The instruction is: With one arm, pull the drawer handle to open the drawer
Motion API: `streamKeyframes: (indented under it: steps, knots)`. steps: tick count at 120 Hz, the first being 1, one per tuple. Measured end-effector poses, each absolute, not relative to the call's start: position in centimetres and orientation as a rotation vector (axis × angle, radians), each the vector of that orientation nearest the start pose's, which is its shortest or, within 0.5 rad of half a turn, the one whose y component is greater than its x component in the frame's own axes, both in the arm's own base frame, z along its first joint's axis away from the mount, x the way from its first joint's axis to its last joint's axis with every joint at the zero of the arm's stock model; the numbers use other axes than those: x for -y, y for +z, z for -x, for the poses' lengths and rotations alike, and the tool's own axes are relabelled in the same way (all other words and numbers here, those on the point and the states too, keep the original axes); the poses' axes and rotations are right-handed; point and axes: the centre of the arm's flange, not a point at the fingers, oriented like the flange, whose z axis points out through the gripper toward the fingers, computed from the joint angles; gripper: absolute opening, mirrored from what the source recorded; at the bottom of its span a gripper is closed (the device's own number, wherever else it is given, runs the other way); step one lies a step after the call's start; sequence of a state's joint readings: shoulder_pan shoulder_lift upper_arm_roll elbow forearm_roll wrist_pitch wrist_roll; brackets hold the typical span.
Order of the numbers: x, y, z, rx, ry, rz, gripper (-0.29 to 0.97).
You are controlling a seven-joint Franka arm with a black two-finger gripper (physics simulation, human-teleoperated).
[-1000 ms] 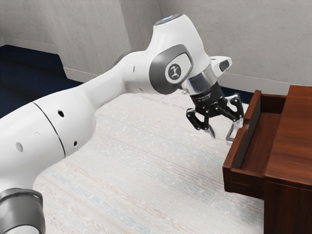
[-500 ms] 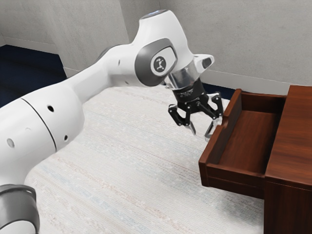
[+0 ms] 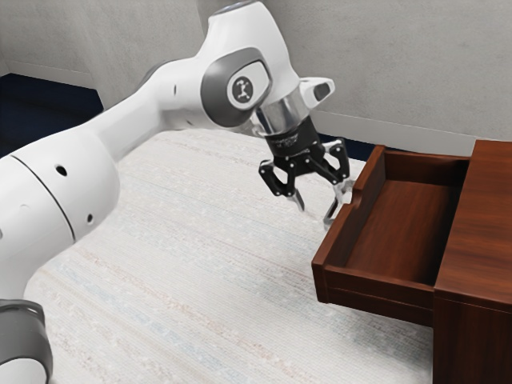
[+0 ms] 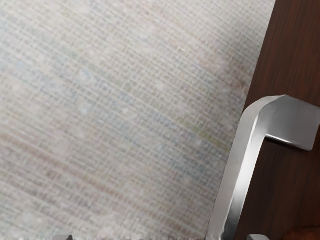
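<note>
though open, jaws astride the handle [image 4: 241, 165], drawer [image 3: 392, 232] out, pale woven surface [image 3: 200, 264] beneath

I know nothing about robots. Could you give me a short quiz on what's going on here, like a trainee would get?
1. True or false: the wooden drawer stands pulled out of the cabinet.
2. What is the drawer handle made of, by its look? A) silvery metal B) red plastic C) rope
3. Fill the gap: the arm's jaws stand spread apart at the drawer's ____ panel, with the handle between them.

Key: 1 true; 2 A; 3 front.
</note>
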State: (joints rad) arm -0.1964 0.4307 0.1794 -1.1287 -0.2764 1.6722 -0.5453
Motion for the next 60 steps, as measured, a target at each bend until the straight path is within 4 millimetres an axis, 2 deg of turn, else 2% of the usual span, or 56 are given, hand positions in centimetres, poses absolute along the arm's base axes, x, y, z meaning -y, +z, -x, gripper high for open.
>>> streamKeyframes:
  steps: [23, 30, 39, 46, 53, 60]
  knots:
    - [6.7, 60.7, -67.6, 0.844, -0.148, 3.275, 0.43]
    - [6.6, 63.0, -66.6, 0.836, -0.200, 3.289, 0.43]
    - [6.6, 68.1, -64.0, 0.814, -0.321, 3.320, 0.48]
    - [6.7, 71.3, -61.5, 0.790, -0.379, 3.340, 0.53]
    - [7.9, 72.9, -59.9, 0.741, -0.390, 3.361, 0.56]
    - [9.9, 73.8, -58.6, 0.668, -0.380, 3.378, 0.59]
